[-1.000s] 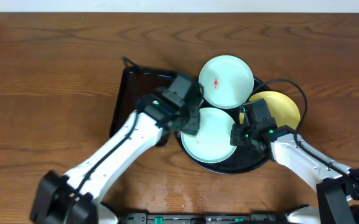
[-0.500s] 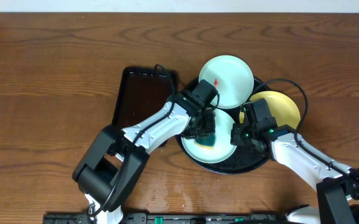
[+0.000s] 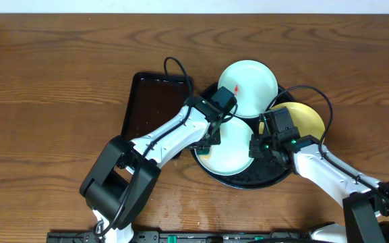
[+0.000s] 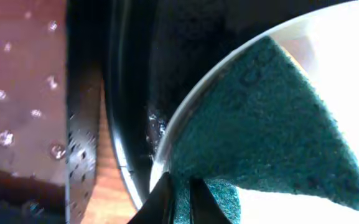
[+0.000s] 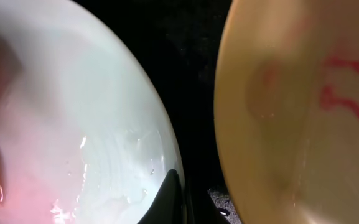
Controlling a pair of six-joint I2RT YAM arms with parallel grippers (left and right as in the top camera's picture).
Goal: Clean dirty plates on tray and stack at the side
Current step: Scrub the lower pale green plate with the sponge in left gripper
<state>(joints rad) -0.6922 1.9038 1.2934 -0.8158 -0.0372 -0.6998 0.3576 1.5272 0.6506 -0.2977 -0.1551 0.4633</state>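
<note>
Left gripper (image 4: 178,196) is pinched down narrow on a corner of a green scouring pad (image 4: 272,124), and the pad lies flat on the near mint plate (image 3: 231,152), inside its rim at about 8 o'clock. Right under that rim is the round black tray (image 3: 248,182), with the plate sitting at about 8 o'clock on it.

Just past the round tray at 9 o'clock is a dark rectangular tray (image 3: 150,101) with water beads all over its floor. A thin strip of the wooden table (image 3: 46,81) shows between the two trays.

Right gripper (image 5: 174,199) has a dark fingertip right at the 3 o'clock rim of the same near plate, in the black gap next to the yellow plate (image 5: 291,124). Can't tell if it's actually clamped on the rim or just resting there. The near plate looks wet and shiny there, and the yellow one has red squiggles on it.

The yellow plate sits at 3 o'clock on the tray, partly hidden by the right arm. The far mint plate (image 3: 248,84) is at 12 o'clock with a small red smear, overlapping the tray's rim. A black cable (image 3: 174,64) loops over the rectangular tray's far corner.
</note>
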